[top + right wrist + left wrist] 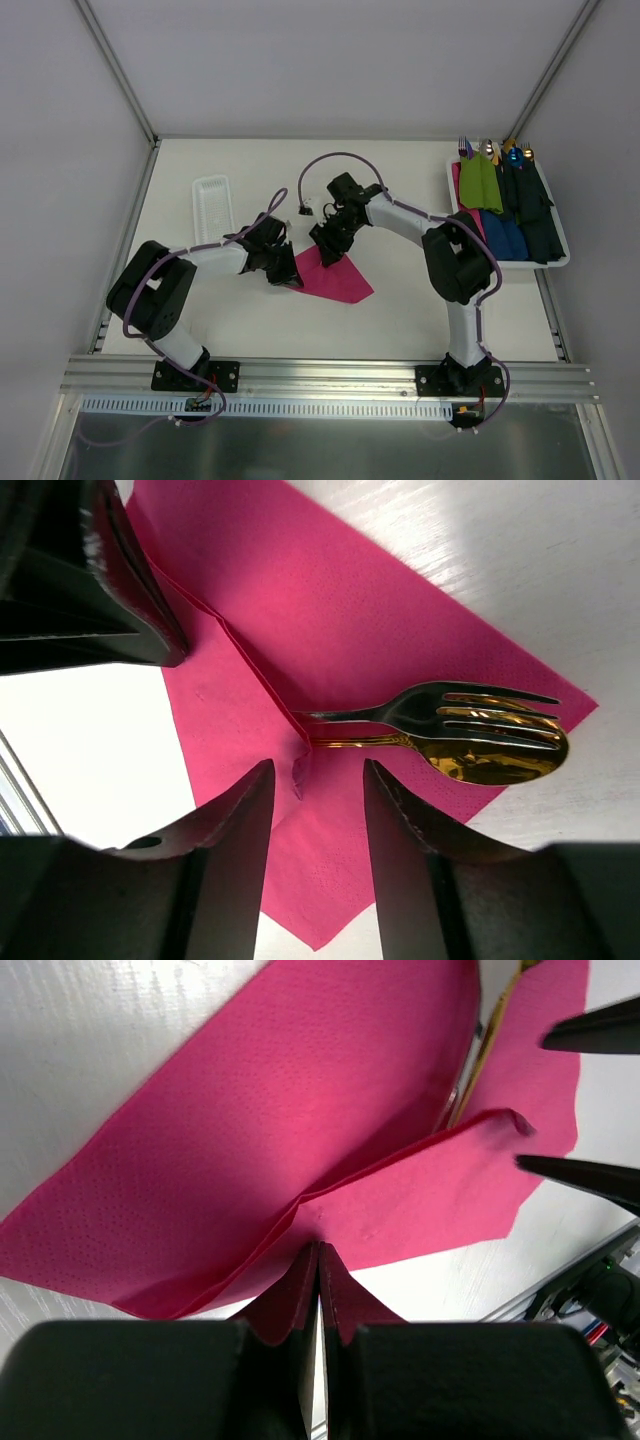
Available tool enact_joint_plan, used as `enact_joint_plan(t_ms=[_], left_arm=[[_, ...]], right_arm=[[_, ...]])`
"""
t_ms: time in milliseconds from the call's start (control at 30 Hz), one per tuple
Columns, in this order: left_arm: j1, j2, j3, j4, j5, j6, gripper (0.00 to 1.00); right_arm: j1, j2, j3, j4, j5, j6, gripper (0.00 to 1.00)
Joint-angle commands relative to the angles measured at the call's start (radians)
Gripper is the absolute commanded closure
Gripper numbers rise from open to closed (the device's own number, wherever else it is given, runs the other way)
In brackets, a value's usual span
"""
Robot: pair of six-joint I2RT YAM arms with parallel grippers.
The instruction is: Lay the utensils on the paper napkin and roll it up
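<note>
The magenta paper napkin (340,278) lies at the table's middle, its front part folded over. In the right wrist view a silver fork (480,705) and gold spoon (490,758) lie side by side on the napkin (400,610), their handles tucked under the folded flap. My left gripper (318,1248) is shut on the fold's edge of the napkin (300,1110), at its left side (285,268). My right gripper (318,770) is open and empty, hovering just over the flap's tip and the handles (326,245). A gold and a silver handle peek out in the left wrist view.
A white tray (560,262) at the back right holds green and navy napkin rolls with other utensils. A clear plastic tray (212,205) lies at the back left. The right gripper's fingertips (590,1035) show at the right of the left wrist view.
</note>
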Motion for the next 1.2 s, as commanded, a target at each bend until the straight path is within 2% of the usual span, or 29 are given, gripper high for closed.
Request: enact_joint_plan(t_ms=[0,233,433,567,633,867,1167], left_arm=[[-0.006,0.018,-0.016,0.009,-0.033,-0.044,1.0],[-0.006,0.04,-0.029,0.009,-0.076,-0.111,1.0],[-0.012,0.063,-0.043,0.017,-0.1,-0.186,1.0],[-0.019,0.063,-0.061,0.035,-0.125,-0.235,1.0],[-0.024,0.063,-0.064,0.038,-0.137,-0.269,1.0],[-0.053,0.078,-0.095,0.087,-0.156,-0.369,1.0],[-0.069,0.103,-0.131,0.163,-0.159,-0.423,1.0]], right_arm=[[-0.013,-0.087,0.055,-0.043,-0.003,0.032,0.55],[-0.084,-0.261,0.026,-0.094,0.007,0.142,0.57],[-0.087,-0.372,-0.174,-0.094,-0.133,0.287,0.66],[-0.085,-0.361,-0.28,-0.045,-0.234,0.356,0.74],[-0.085,-0.352,-0.332,-0.007,-0.254,0.385,0.75],[-0.085,-0.335,-0.468,0.302,-0.328,0.619,0.77],[-0.088,-0.208,-0.462,0.394,-0.378,0.701,0.78]])
